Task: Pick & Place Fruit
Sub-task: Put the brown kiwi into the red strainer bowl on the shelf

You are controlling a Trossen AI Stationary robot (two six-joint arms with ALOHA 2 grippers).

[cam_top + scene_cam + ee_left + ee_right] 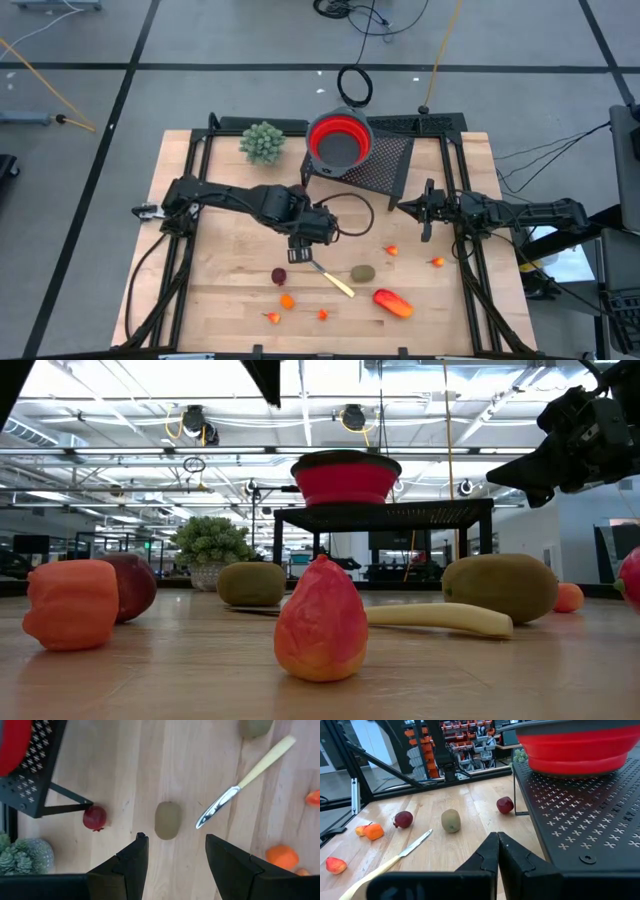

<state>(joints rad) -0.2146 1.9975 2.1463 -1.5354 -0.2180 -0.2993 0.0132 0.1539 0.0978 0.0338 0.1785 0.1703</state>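
**Fruit scattered on the table, left fingers spread over a kiwi**

Closest to the low camera stands a small orange-red fruit piece (321,620), upright on the wooden table (225,290).

Seen from above, going left to right: a tiny orange bit (272,317) lies near the front edge, with a dark red round fruit (279,276) at its 12 o'clock and an orange piece (287,300) between them. The left gripper (172,857) hangs over the table's middle, its fingers (132,862) spread with nothing between them; a brown kiwi (167,820) lies on the wood just beyond their tips. A knife (332,279) with a pale handle lies at 5 o'clock from that gripper. A second kiwi (363,272) rests right of the knife, and the long orange-red fruit (393,303) at its 5 o'clock. A red bowl (338,140) sits on a black perforated stand (385,165) at the table's far edge. The right gripper (497,855) waits beside the stand, fingers pressed together, empty.
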